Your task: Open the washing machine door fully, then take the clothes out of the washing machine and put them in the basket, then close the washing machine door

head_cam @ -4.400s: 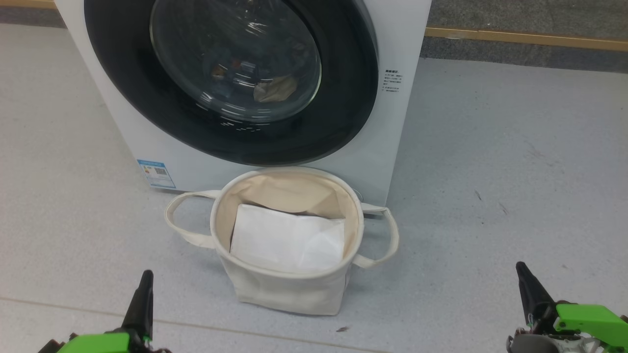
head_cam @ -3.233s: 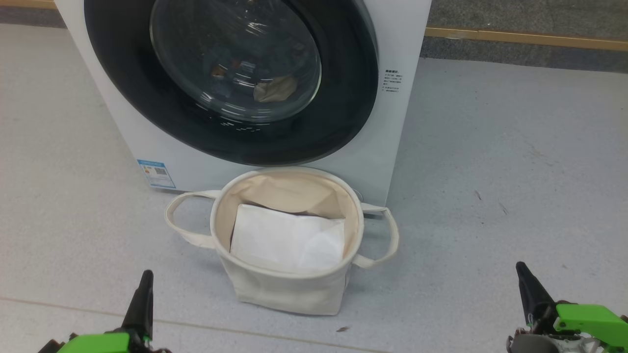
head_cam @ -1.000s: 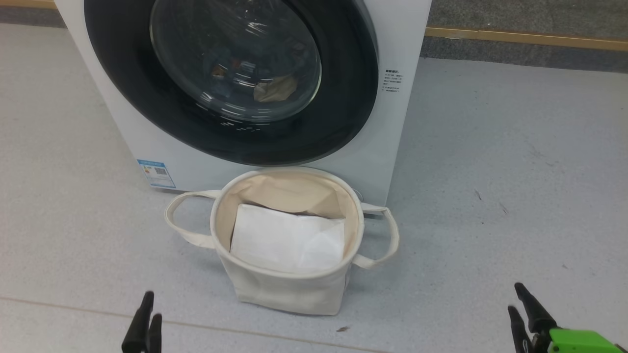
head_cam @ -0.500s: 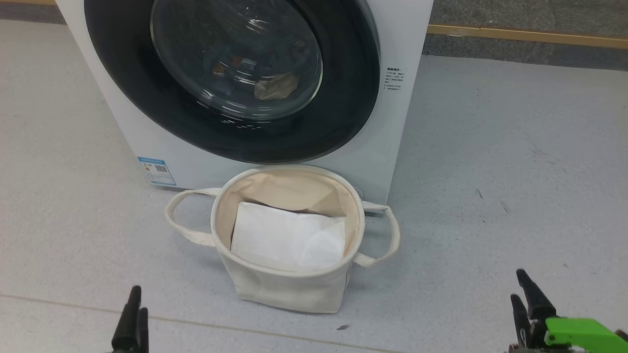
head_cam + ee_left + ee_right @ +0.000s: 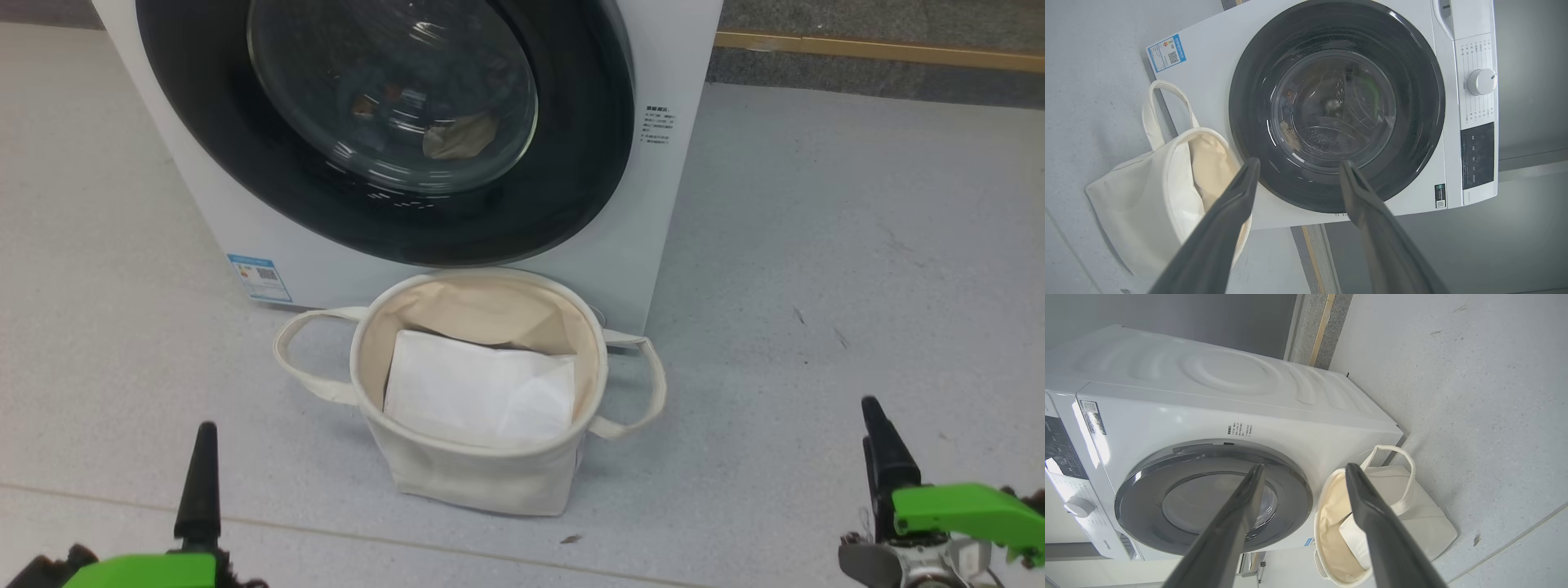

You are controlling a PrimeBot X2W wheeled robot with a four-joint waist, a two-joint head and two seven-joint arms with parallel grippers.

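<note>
Low at both sides of the head view, the left gripper (image 5: 1299, 163) and the right gripper (image 5: 1305, 466) both stand spread wide and empty. Ahead of them and higher, past the basket (image 5: 482, 482), the washing machine door (image 5: 571, 163) lies shut on the washing machine (image 5: 645, 237), with the clothes (image 5: 459, 135) behind its glass. It sits more toward the left gripper, so I judge this arm nearer.

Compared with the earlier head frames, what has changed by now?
Both grippers dipped, then rose again; the left gripper, shut a second ago, now stands open, as does the right gripper. Neither holds anything. The head view shifted slightly. The washing machine door stays closed, the basket unmoved, clothes inside.
</note>
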